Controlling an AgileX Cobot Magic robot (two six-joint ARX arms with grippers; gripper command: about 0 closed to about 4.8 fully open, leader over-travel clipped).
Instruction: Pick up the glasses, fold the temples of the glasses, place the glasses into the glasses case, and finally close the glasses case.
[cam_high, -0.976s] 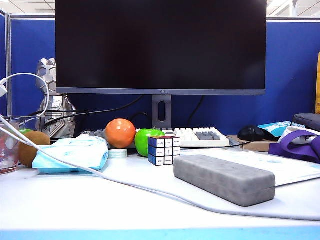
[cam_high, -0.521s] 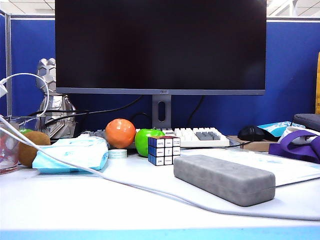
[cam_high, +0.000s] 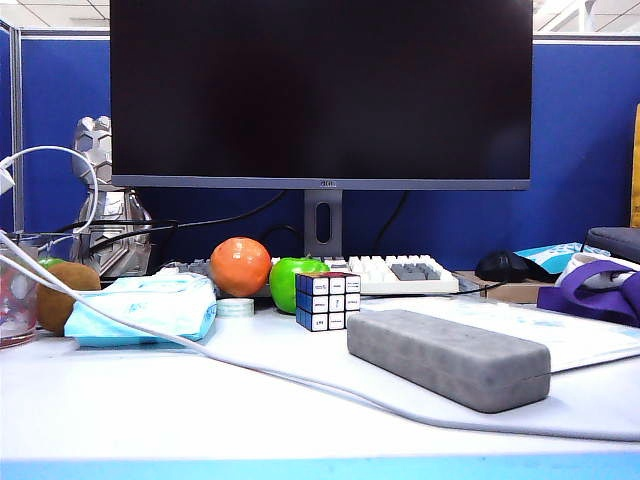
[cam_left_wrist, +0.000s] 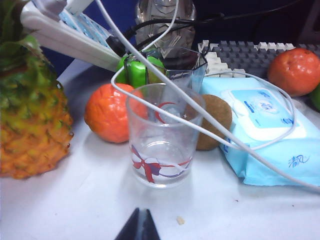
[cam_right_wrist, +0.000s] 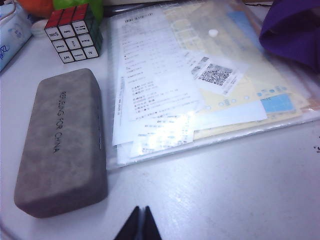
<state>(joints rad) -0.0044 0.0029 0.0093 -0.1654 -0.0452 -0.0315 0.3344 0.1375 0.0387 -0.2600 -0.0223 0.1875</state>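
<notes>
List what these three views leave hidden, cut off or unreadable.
- The glasses: in no view; the glasses case is closed, so its inside cannot be checked.
- Left gripper: only shut jaw tips show in the left wrist view; the frame edge cuts the rest.
- Right gripper: the same in the right wrist view; neither arm appears in the exterior view.
- Printed sheets in the plastic folder: text too small, partly lost in glare.

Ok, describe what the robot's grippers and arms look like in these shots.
Little shows. Each wrist view catches only the fingertips at its lower edge: the left gripper and the right gripper are both black, tapering to slim pointed tips. No markings or cables on them are visible. The arms themselves appear in no view, the exterior view included.
</notes>
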